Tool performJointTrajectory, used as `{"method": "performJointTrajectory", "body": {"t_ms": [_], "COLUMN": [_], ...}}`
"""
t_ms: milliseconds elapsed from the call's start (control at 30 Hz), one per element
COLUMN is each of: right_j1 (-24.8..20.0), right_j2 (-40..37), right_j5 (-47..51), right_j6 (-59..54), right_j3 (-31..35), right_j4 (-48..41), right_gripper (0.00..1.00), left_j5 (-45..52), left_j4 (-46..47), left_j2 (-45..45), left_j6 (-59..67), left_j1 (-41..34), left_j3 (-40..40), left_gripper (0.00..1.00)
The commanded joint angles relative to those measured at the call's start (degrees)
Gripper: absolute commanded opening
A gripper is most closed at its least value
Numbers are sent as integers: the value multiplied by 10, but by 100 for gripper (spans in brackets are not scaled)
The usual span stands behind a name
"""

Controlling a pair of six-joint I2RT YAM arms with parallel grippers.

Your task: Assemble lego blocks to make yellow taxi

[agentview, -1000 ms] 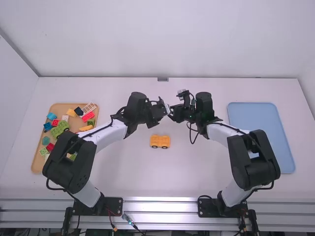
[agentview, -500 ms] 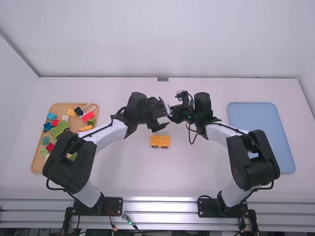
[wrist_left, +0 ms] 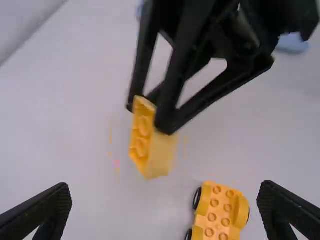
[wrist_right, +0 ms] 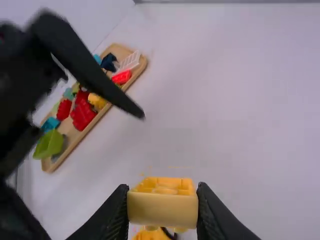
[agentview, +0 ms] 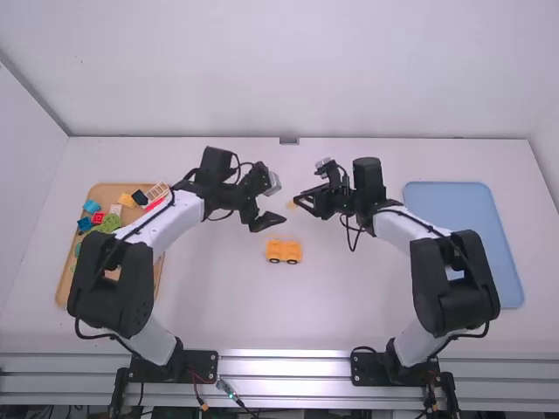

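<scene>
My right gripper (agentview: 300, 199) is above the table's middle, shut on a yellow block (agentview: 292, 204). In the right wrist view that yellow block (wrist_right: 162, 207) is held between the fingertips of my right gripper (wrist_right: 162, 210). My left gripper (agentview: 278, 208) stands to its left, open and holding nothing; its fingers are wide apart in the left wrist view, where my left gripper (wrist_left: 165, 200) faces the block (wrist_left: 150, 140). The yellow car body (agentview: 284, 251) with black wheels rests on the table, nearer the bases than both grippers; its studded top (wrist_left: 217, 212) is visible from the left wrist.
At the far left a wooden tray (agentview: 62, 292) holds several coloured blocks, partly behind the left arm. A blue tray (agentview: 489, 227) lies at the right, beside the right arm. The back wall borders the table's far edge.
The left gripper has let go of the yellow block and moved back to the left, opening a gap between the grippers. The right gripper has shifted slightly. The car body stays put.
</scene>
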State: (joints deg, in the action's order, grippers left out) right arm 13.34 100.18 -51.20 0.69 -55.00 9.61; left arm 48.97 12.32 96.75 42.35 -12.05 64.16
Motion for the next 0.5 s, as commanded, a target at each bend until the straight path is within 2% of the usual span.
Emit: {"method": "performJointTrajectory", "body": {"t_ms": [0,100,233,400,467], "right_j1": [-2,7,23,48,54], "right_j2": [2,2,2,2,2], "right_j5": [-45,-43,-43,-30,-17], "right_j6": [-147,-274,-391,-533,-549], "right_j3": [-66,-137,-206,-255,-265], "right_j4": [-76,-228,-363,-480,-497], "right_gripper": [22,18,16,16,16], "left_j5": [125,136,176,222,233], "left_j4": [14,24,44,42,40], "left_j2": [-2,8,21,38,41], "left_j6": [36,35,55,57,58], "left_j1": [23,26,19,24,24], "left_j3": [18,22,21,21,21], "left_gripper": [99,99,99,99,99]}}
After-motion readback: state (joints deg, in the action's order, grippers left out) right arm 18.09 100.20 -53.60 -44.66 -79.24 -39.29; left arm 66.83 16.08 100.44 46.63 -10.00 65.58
